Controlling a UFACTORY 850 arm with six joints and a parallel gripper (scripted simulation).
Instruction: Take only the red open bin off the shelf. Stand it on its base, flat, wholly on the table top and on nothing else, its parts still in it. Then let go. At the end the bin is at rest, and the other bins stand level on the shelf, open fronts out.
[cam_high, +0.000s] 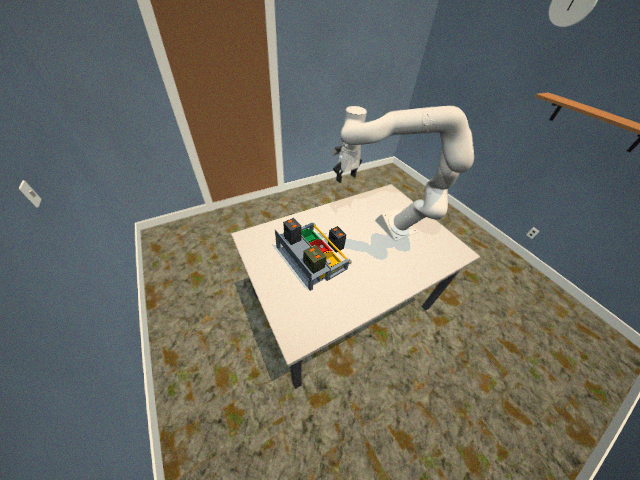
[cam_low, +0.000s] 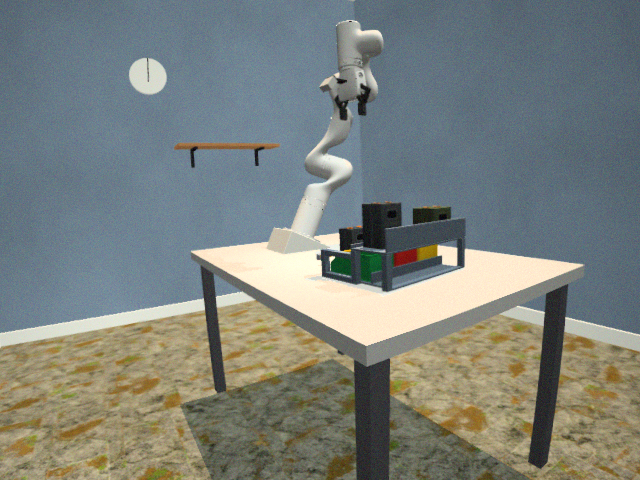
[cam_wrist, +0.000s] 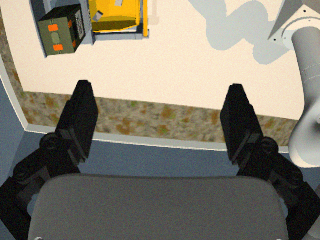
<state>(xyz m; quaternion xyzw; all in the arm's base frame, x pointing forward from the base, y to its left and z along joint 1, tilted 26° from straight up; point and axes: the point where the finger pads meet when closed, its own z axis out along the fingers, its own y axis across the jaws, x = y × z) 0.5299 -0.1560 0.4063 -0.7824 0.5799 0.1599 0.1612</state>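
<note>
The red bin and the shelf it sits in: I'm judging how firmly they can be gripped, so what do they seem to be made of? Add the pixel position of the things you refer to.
The red bin (cam_high: 319, 244) (cam_low: 405, 257) looks like plastic, perhaps smooth: its colour is even and saturated. The shelf (cam_high: 294, 252) (cam_low: 424, 233) could be painted metal, given its uniform grey-blue bars and panels, though painted wood or plastic is possible.
</note>
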